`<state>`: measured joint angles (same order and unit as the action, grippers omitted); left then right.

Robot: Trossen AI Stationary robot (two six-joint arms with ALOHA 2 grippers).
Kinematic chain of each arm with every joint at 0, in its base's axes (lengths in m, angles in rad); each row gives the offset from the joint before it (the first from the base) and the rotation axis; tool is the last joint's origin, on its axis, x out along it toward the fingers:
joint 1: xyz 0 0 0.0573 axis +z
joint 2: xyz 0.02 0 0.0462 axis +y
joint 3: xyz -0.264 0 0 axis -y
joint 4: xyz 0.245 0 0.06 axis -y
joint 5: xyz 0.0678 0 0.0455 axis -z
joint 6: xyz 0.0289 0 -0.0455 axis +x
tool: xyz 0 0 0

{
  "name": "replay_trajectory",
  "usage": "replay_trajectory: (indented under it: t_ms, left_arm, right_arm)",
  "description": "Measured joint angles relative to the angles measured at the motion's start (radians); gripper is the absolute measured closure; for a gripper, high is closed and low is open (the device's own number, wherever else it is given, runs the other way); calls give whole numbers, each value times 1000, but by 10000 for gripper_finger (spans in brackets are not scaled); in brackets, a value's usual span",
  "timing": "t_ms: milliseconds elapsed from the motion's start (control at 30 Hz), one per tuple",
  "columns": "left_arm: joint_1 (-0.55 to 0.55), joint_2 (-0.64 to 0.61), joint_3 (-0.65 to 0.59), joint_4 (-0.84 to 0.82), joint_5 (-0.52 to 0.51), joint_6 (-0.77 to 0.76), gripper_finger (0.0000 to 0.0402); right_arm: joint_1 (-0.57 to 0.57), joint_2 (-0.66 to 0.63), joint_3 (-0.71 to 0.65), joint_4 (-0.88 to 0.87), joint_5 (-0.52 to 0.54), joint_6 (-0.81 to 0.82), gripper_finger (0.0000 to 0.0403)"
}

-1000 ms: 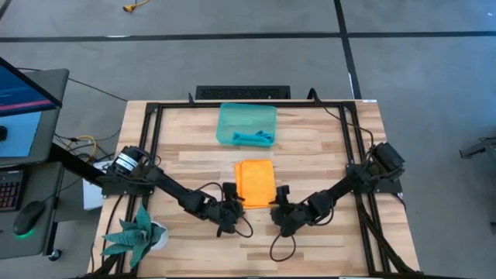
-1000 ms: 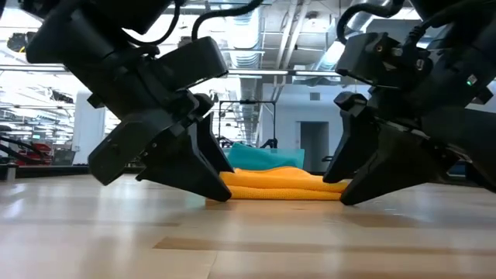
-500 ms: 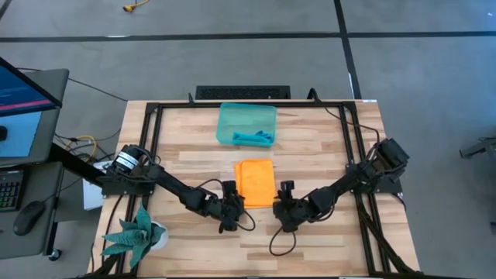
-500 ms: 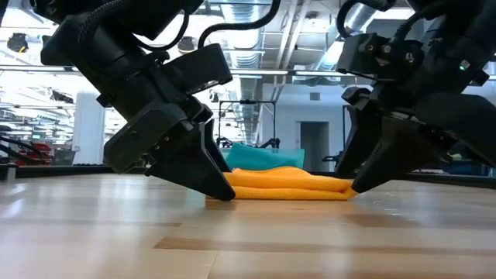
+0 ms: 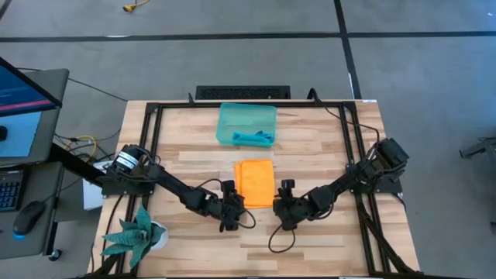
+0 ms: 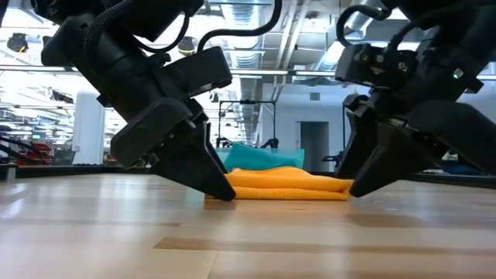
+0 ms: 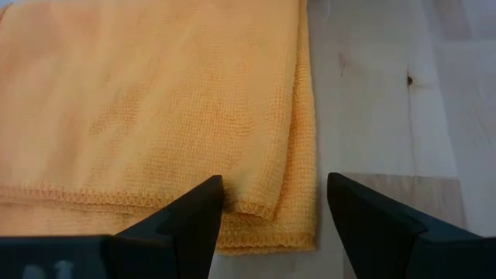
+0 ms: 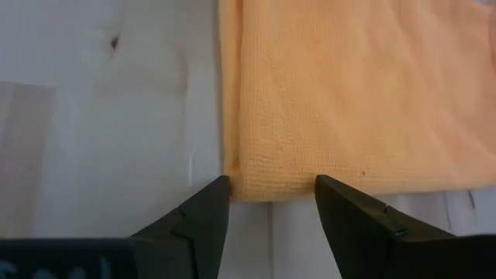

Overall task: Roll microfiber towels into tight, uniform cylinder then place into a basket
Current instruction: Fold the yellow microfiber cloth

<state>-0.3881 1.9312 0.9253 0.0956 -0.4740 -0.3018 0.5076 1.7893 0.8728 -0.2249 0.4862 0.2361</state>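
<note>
So the folded orange-yellow microfiber towel (image 8: 349, 93) lies flat on the pale wooden tabletop (image 8: 101, 116), filling everything from 12 to 3 o'clock. The right gripper (image 8: 271, 203) has its dark fingers (image 8: 198, 217) spread apart, straddling the towel's near corner at 6 o'clock.

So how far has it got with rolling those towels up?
One looks done: a rolled teal towel already lies in the green basket. In hand is the orange towel, folded flat on the table; the left gripper and right gripper sit open-fingered at its two near corners. Left to do: grip that edge, roll it up, put it in the basket.
</note>
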Motion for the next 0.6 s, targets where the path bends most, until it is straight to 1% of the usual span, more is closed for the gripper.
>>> replay_trajectory:
  t_ms: [167,333,600]
  left_arm:
    - [5,1,0,1,3,-10,175]
    - [5,1,0,1,2,-10,175]
    - [6,2,-1,2,-1,-22,175]
  right_arm:
    - [-5,-1,-32,47,1,0,187]
    - [-14,-1,-35,90,-11,-5,187]
    - [-19,-1,-35,90,-14,-6,187]
